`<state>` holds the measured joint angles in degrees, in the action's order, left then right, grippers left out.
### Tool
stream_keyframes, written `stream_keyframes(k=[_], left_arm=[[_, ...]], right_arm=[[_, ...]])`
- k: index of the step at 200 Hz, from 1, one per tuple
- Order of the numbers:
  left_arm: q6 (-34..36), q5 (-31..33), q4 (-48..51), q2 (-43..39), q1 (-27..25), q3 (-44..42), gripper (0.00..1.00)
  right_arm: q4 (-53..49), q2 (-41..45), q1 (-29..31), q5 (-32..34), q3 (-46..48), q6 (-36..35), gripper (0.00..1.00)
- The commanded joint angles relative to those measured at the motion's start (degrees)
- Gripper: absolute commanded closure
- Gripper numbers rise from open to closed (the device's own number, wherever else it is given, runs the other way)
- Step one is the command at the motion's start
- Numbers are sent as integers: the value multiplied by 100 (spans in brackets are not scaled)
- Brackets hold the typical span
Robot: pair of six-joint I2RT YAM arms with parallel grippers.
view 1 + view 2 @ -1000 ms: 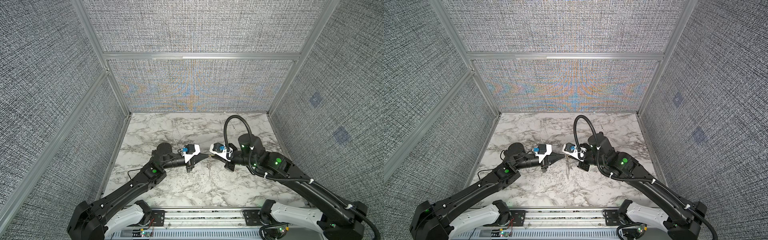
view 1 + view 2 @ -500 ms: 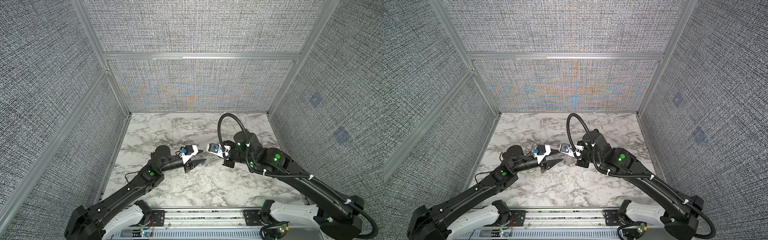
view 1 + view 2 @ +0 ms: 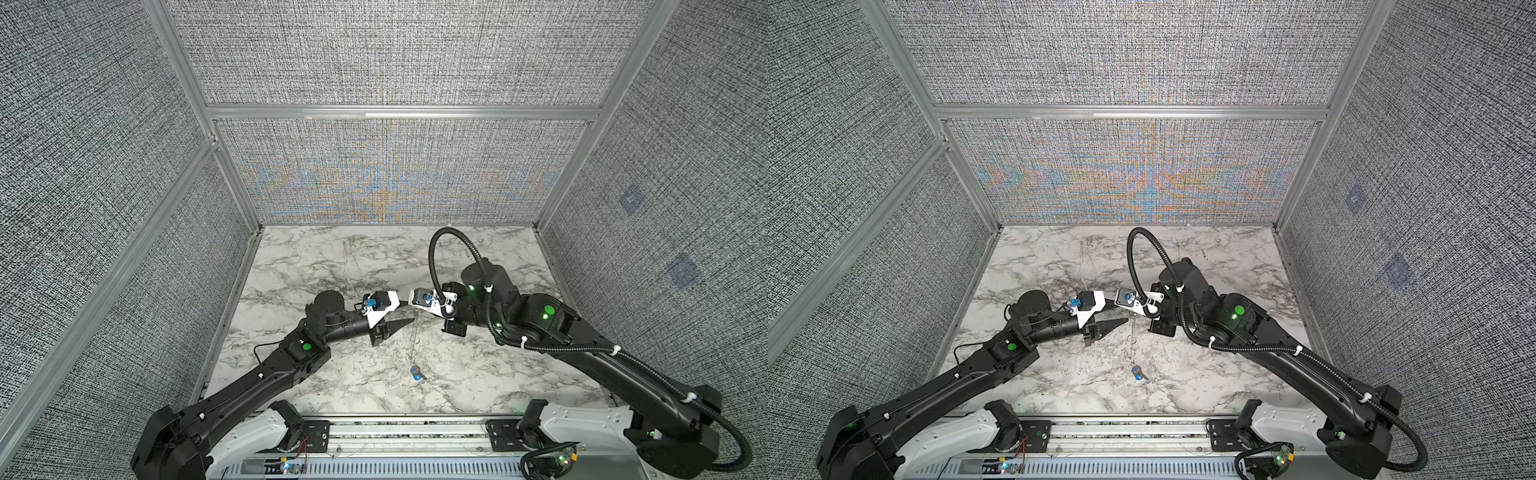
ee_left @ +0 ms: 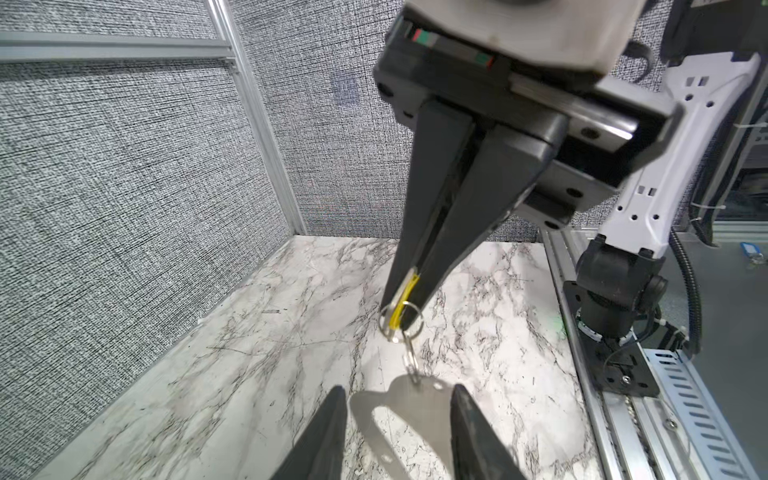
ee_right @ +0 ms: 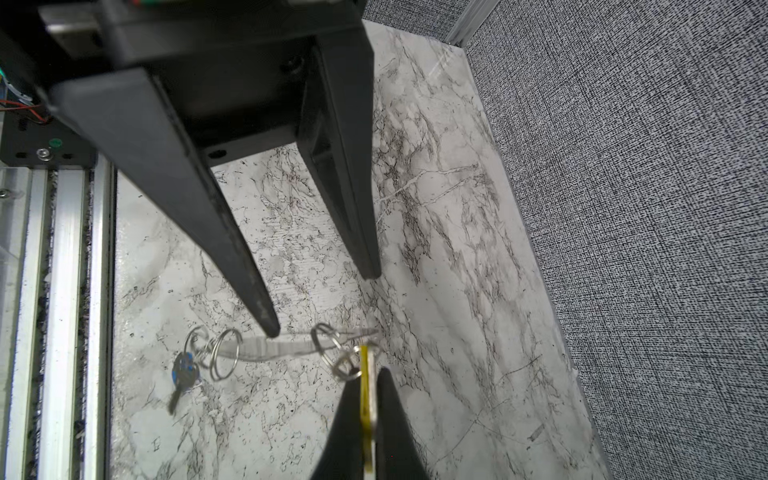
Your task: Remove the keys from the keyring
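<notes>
- Since a second earlier, the left gripper (image 5: pixel 321 300) had parted its jaws and broken off its tip-to-tip meeting with the right gripper (image 4: pixel 400 312). It stood open, and no grip showed.
- Opposite it, the right gripper was clamped on the yellow key (image 5: pixel 365 395), pinched flat between its fingertips, with a small split ring (image 5: pixel 345 363) just off the tips.
- From that ring a link (image 4: pixel 410 357) dropped to the keyring (image 4: pixel 409 388), which hung below the right gripper with its long axis running downward towards the table.
- In the left wrist view the keyring lay between the left gripper's spread fingers. In the right wrist view one fingertip (image 5: pixel 266 316) sat at its edge and the other stood well apart. The loop was blurred, so whether any pad touched it could not be told.
- At the keyring's far end the blue key (image 5: pixel 184 372) hung on its own rings (image 5: pixel 214 353). Whether it rested on the marble could not be told.
- Of the two arms, the left was the nearer to the loop. The coming move looked to be its jaws closing across the flat faces, steadying the loop while the right drew the yellow key's ring free.
- Beneath them lay the marble table (image 3: pixel 332 270), which carried nothing else. The grey fabric walls (image 3: pixel 395 62) and the front rail (image 3: pixel 407 432) stood well apart from the work.
</notes>
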<state>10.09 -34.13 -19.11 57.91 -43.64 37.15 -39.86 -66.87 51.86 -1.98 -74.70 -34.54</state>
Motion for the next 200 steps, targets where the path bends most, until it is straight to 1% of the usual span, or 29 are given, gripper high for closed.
stream_keyframes(k=[1, 26, 58, 79, 102, 143, 178, 200], left_arm=[[89, -281, -117, 40, -26, 65, 61], [48, -145, -203, 52, -37, 4, 65], [66, 40, -207, 172, -46, 64, 74], [81, 81, -240, 245, -44, 111, 76], [89, 84, -277, 260, -48, 128, 81], [46, 73, -322, 181, -47, 113, 82], [43, -34, -321, 228, -46, 142, 89], [50, -113, -278, 287, -49, 170, 88]], right_arm=[[-4, -29, 58, 95, -63, 105, 100], [30, -19, 107, 136, -71, 150, 100], [54, -19, 151, 163, -99, 187, 100], [57, -32, 174, 171, -98, 202, 100], [57, -21, 183, 189, -81, 207, 100], [66, 1, 189, 214, -41, 214, 100], [92, 16, 202, 199, -45, 212, 100], [103, 25, 202, 198, -45, 203, 100]])
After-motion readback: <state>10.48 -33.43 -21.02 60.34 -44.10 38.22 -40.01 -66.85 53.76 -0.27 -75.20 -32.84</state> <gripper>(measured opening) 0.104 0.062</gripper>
